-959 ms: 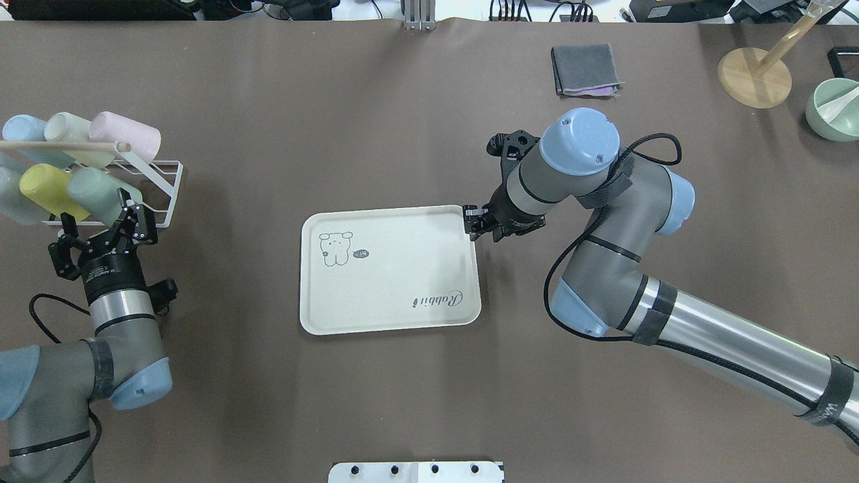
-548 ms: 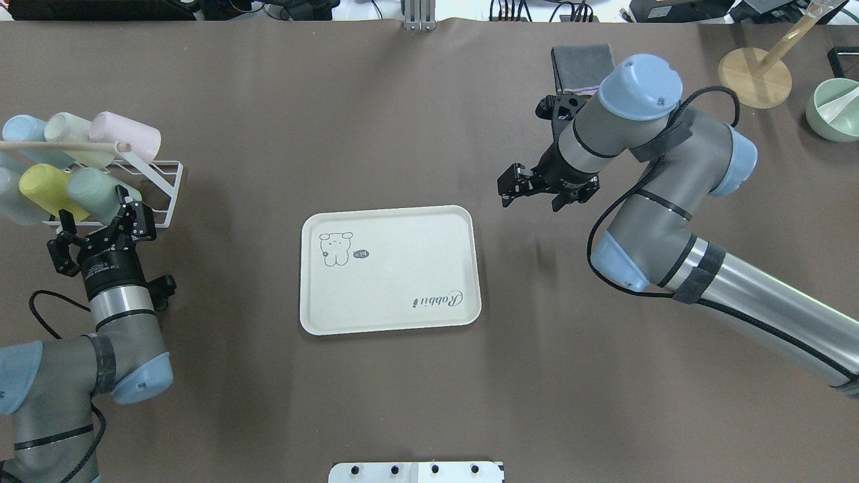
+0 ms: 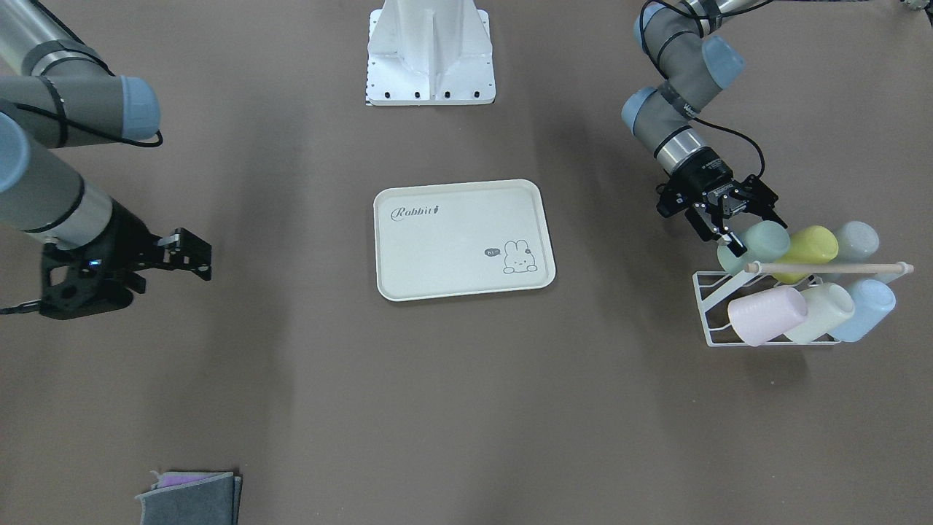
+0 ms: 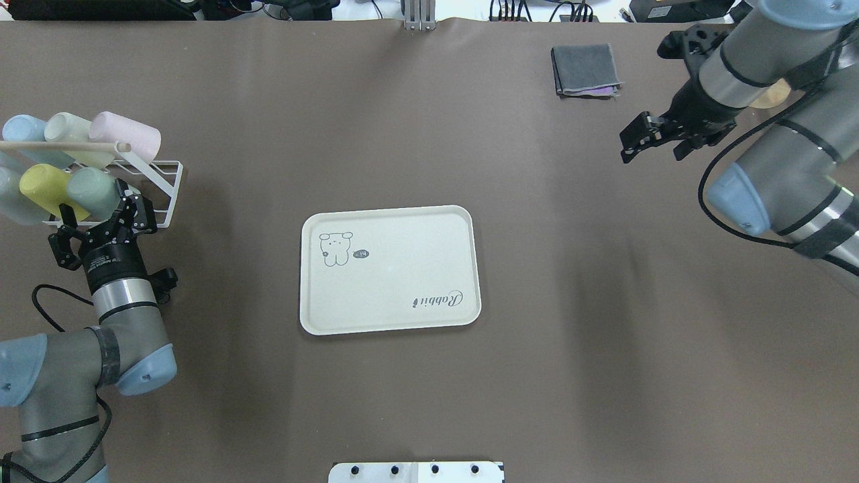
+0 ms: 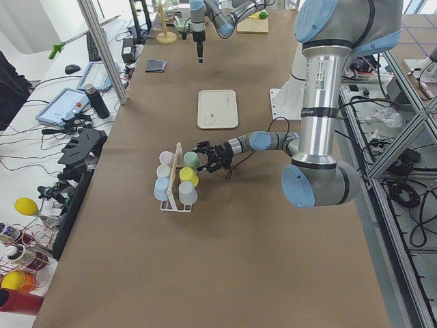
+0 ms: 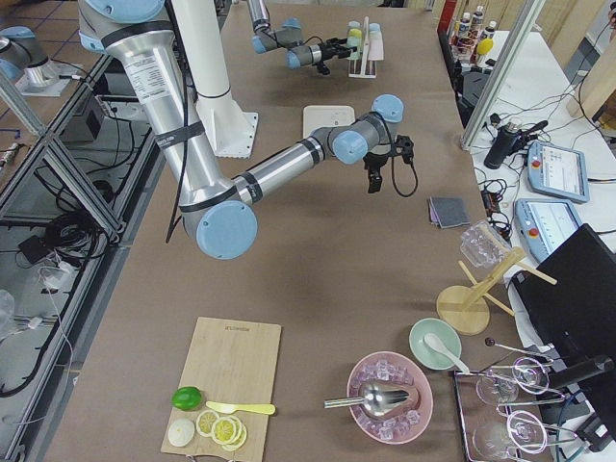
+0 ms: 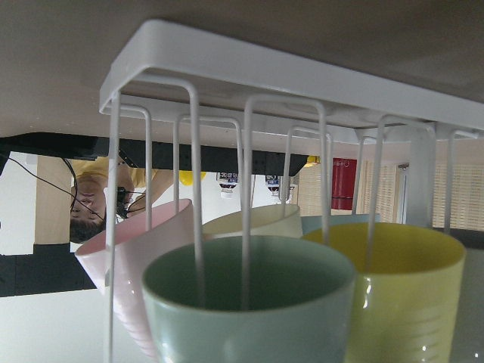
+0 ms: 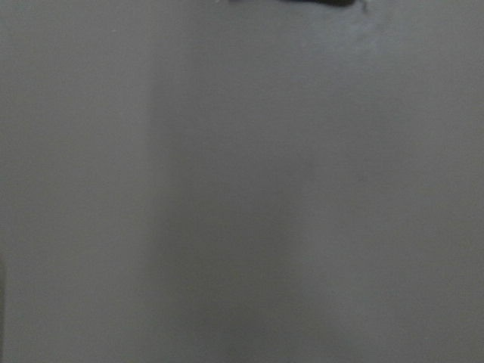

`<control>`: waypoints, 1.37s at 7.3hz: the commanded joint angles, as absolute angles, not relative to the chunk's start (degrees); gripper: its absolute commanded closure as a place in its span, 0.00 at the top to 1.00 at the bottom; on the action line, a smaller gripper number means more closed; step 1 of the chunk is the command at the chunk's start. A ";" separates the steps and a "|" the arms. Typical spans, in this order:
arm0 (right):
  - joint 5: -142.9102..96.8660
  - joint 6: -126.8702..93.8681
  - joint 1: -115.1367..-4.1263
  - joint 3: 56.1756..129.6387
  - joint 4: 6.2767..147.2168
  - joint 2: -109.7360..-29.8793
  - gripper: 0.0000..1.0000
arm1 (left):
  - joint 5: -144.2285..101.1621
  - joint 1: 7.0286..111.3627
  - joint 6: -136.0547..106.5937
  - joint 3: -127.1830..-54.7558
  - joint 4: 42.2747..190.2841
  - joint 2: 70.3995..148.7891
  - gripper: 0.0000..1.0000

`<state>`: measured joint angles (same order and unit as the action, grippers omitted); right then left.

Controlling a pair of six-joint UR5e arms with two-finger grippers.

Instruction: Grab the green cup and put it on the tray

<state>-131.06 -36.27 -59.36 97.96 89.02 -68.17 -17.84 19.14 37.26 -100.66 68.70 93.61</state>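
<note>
The green cup (image 4: 88, 187) sits upside down in the white wire rack (image 4: 165, 190) at the table's left, its open mouth down toward the rack's base; it also shows in the front view (image 3: 765, 239) and fills the left wrist view (image 7: 249, 302). My left gripper (image 4: 95, 209) is open, with its fingers on either side of the cup; I cannot tell whether they touch it. The cream tray (image 4: 389, 315) lies flat and bare at the table's middle. My right gripper (image 4: 631, 142) hangs above the table at the back right, jaws wide open, holding nothing.
A yellow-green cup (image 4: 41, 187), a pink cup (image 4: 127, 134) and other pastel cups lie in the same rack under a wooden rod (image 4: 60, 145). A folded grey cloth (image 4: 584, 69) lies at the back right. The robot's white base plate (image 4: 416, 471) is at the near edge.
My right arm has pulled away from the tray's far right corner toward the back right. My left gripper has stayed around the green cup. The tray has not moved.
</note>
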 commanded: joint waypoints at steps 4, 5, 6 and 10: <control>-130.17 -4.93 -75.63 107.93 108.02 -85.48 1.00 | -17.84 19.25 37.18 -100.55 68.91 93.60 0.75; -130.34 0.73 -78.89 107.84 107.32 -90.39 1.00 | -17.84 19.34 37.18 -100.37 68.99 93.78 0.65; -130.34 8.19 -81.88 107.58 107.40 -94.01 1.00 | -17.84 19.25 37.18 -100.11 68.99 94.04 0.59; -130.52 23.09 -91.39 107.41 104.09 -104.65 1.00 | -17.75 19.25 37.26 -100.02 71.02 94.04 0.19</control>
<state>-130.56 19.28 -89.08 107.58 106.32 -101.50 -17.82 19.25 37.19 -99.96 70.67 94.10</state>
